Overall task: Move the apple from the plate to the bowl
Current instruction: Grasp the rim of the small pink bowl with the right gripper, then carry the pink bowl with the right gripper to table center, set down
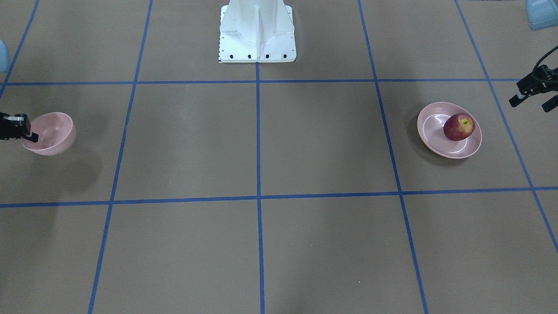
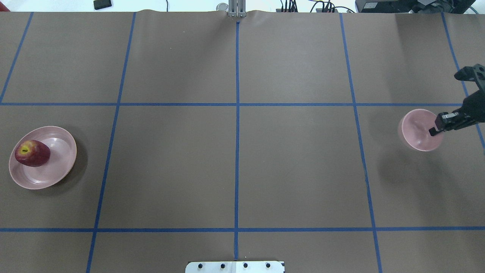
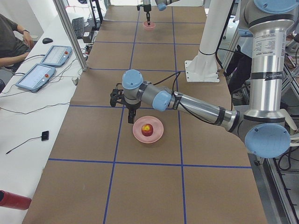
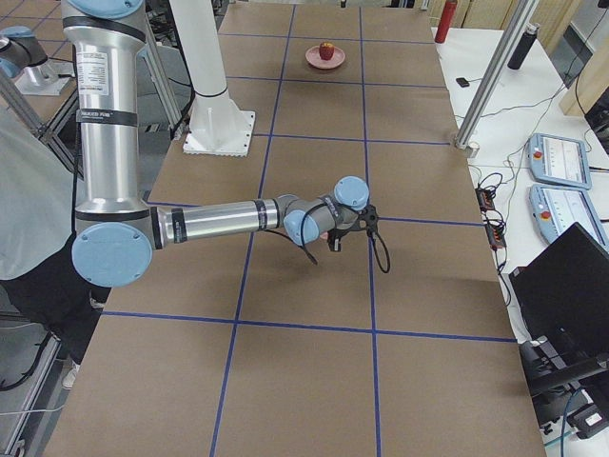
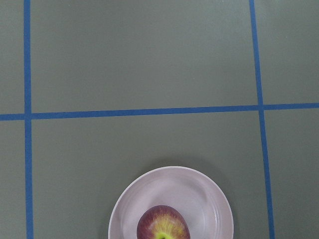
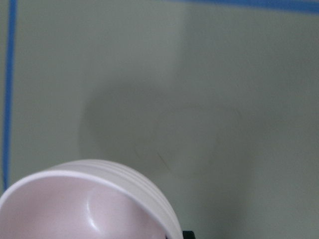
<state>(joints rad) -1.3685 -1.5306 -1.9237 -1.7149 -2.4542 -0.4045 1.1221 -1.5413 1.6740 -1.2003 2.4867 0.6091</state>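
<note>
Stretches the left arm long and low over the table, forearm close to level, wrist turned down. Hangs the left gripper (image 1: 529,104) in the air just beside the plate (image 1: 431,126), off the side toward the table's end, jaws apart with nothing between them. Has the apple (image 1: 458,127) sitting on the plate, yellow-green stem patch upward, on the half nearer that gripper yet clear of both fingers and lower than them. Catches, in the left wrist view, only the plate and the top of the apple at the bottom edge. Extends the right arm much the same way toward the opposite end of the table, wrist bent down. Clamps the right gripper (image 2: 435,129) on the rim of the bowl (image 2: 416,131), one finger inside the wall, the other hidden behind it. Holds the bowl up off the table, its shadow lying apart on the brown surface. Sets bowl and apple well apart, at opposite ends of the table.
</note>
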